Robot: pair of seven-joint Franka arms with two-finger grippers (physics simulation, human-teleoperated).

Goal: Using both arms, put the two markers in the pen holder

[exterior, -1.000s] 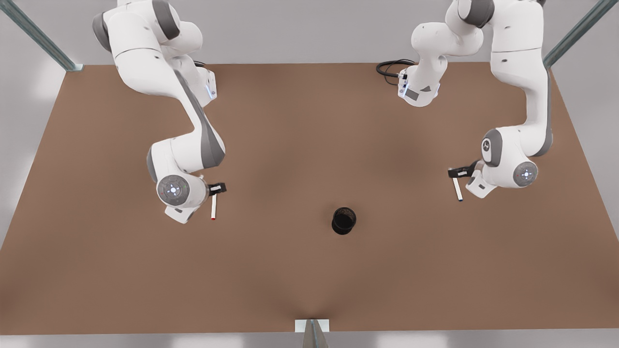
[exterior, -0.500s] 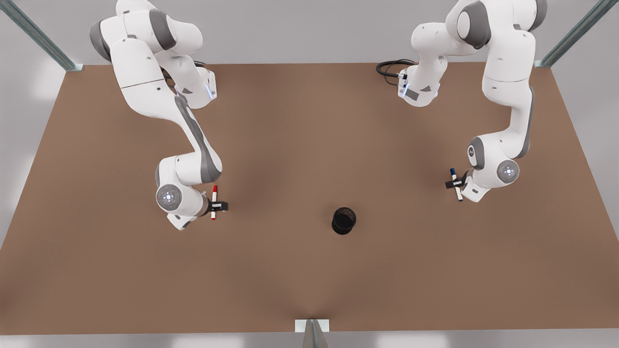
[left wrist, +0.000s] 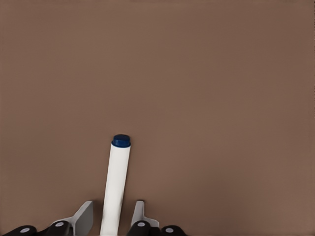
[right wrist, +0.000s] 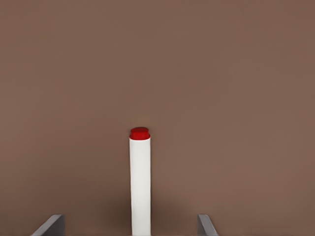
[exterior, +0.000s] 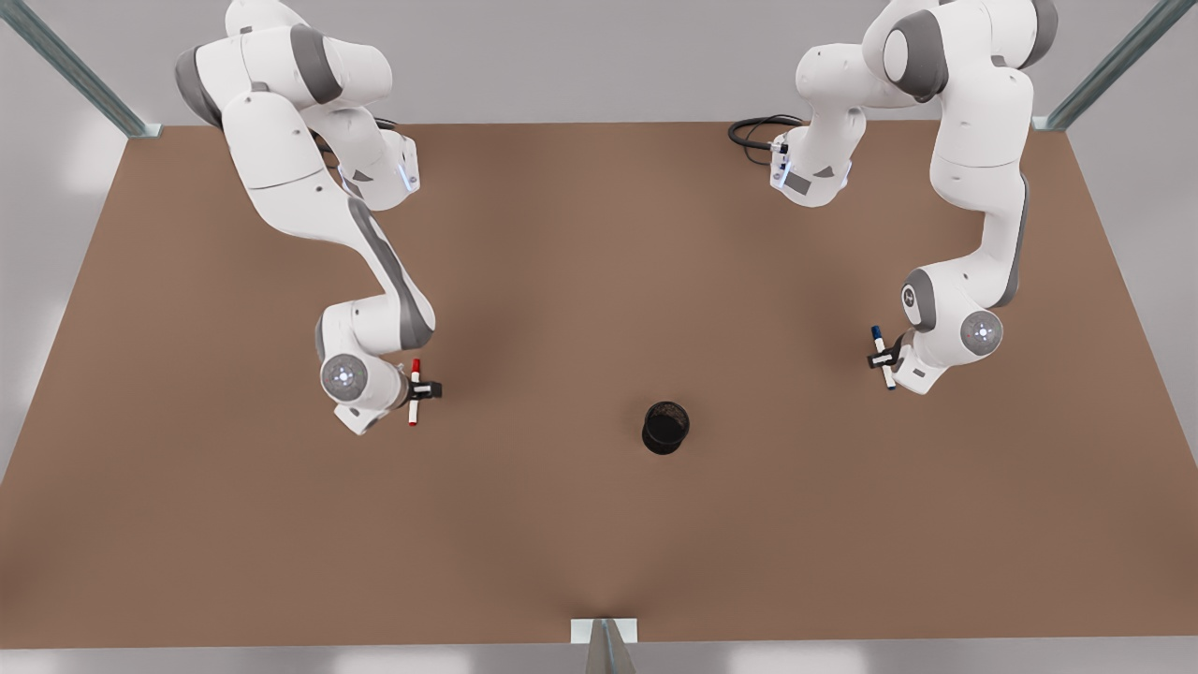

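1. The left gripper (exterior: pixel 883 355) is at the front view's right, above the brown table (exterior: pixel 599 543). Its fingers are open around the white barrel of the blue marker (exterior: pixel 881 357). In the left wrist view the blue marker (left wrist: pixel 116 184) runs out from between the fingertips (left wrist: pixel 83 218), its blue end pointing away from the gripper.
2. The right gripper (exterior: pixel 423 388) is at the front view's left. Its open fingers straddle the red marker (exterior: pixel 415 391) across its middle, the red cap toward the far side of the table.
3. In the right wrist view the red marker (right wrist: pixel 140 182) stands between two widely spaced fingertips (right wrist: pixel 50 225).
4. The pen holder (exterior: pixel 665 427) stands upright on the table between the two grippers, well apart from both and nearer the front edge.
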